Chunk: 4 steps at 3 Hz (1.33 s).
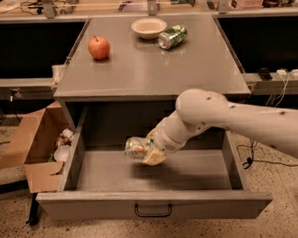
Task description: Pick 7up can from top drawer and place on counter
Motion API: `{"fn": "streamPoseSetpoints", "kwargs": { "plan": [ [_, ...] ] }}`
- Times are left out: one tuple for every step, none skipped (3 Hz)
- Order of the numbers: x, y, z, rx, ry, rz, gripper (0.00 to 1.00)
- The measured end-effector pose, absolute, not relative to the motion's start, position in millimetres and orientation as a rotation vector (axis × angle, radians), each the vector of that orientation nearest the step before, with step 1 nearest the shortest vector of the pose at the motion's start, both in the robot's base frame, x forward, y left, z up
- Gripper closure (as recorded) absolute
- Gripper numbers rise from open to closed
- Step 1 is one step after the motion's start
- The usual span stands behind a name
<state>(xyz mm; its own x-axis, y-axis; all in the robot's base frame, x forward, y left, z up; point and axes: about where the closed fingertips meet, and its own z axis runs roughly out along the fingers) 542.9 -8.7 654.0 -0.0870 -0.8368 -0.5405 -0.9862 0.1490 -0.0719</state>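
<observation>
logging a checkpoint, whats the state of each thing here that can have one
top drawer: pulled open
7up can: on its side, held above the drawer floor
gripper: inside the drawer, shut on the 7up can
green can: lying on its side on the counter
bowl: upright on the counter
cardboard box: flaps open, on the floor
</observation>
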Motion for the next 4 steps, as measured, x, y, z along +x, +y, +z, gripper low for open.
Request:
{"fn": "streamPoseSetpoints", "kwargs": {
  "plan": [
    [522, -30, 767, -1.687, 1.782, 0.287, 1.0],
    [506, -64, 847, -1.614, 1.689, 0.163, 1.0],
    [495, -87, 901, -1.564, 1.629, 0.081, 1.0],
    [495, -87, 901, -1.564, 1.629, 0.081, 1.0]
  ]
}}
